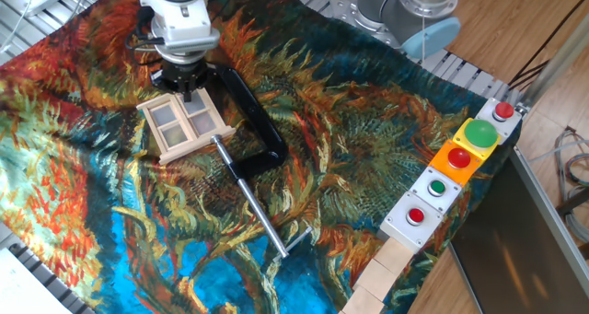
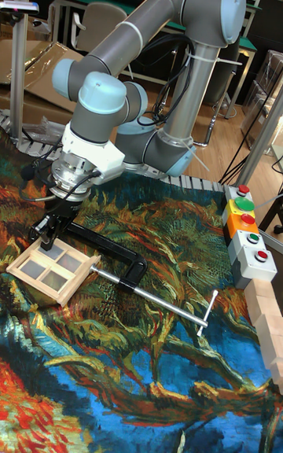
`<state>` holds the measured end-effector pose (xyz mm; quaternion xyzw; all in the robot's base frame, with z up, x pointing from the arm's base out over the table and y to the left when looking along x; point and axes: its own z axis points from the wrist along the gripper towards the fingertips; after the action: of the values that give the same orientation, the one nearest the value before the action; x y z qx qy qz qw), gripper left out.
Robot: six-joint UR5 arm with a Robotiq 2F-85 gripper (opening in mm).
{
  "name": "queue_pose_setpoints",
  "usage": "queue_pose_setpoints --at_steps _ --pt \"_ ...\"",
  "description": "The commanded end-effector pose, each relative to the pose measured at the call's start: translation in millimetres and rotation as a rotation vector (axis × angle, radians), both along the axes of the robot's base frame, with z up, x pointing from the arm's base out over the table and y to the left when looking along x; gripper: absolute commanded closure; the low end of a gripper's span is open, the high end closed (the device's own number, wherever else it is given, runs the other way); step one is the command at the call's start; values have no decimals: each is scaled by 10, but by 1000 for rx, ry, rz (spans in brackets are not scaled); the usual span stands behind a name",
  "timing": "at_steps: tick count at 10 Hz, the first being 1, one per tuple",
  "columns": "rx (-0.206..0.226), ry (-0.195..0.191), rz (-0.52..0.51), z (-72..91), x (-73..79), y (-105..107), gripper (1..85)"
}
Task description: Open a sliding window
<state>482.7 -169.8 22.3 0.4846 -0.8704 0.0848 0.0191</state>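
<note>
Fixed view shows the gripper [image 1: 187,93] at the far edge of the sliding window [image 1: 184,126]; finger state cannot be told. The window looks light and stiff, with fragile panes, so push the sash's wooden rail.

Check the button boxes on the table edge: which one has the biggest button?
The yellow box, second from the far end of the row. Its green dome button is clearly larger than the small red and green buttons on the neighbouring boxes.

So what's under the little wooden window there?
The window lies flat on the patterned cloth, which shows all around it. The claw covers its far edge, so that part stays hidden.
</note>
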Motion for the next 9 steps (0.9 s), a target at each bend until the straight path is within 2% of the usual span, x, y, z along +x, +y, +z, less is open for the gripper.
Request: queue_pose_setpoints --at_steps 1,4,6,8,9 --pt "21 -11 -17 -19 11 52 843" --pt "18 -13 -20 20 20 80 843" --pt "-3 -14 -33 33 15 0 843" --pt "8 -10 -65 28 -9 24 843" --pt "-6 -13 -60 34 -1 -11 843"
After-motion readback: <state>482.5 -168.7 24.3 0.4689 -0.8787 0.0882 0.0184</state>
